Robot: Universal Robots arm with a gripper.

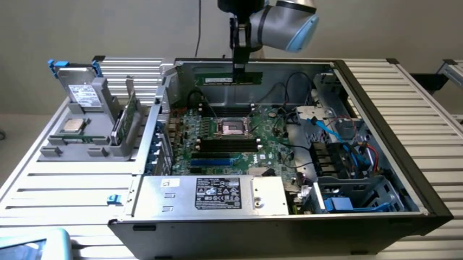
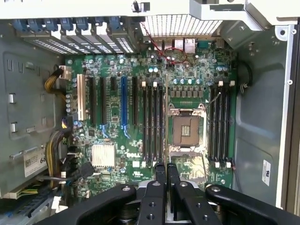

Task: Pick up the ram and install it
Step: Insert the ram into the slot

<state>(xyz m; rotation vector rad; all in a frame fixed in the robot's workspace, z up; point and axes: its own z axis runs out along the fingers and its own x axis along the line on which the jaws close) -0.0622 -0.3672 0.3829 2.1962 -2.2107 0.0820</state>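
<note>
Dangling ram (image 1: 217,79) pinched between the jaws

Closed fingers (image 2: 160,178) over motherboard (image 2: 112,123), empty socket (image 2: 186,130)

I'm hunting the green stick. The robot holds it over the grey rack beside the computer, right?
No. The exterior view shows the jaws holding the ram over the open computer case, not the grey rack beside it.
</note>
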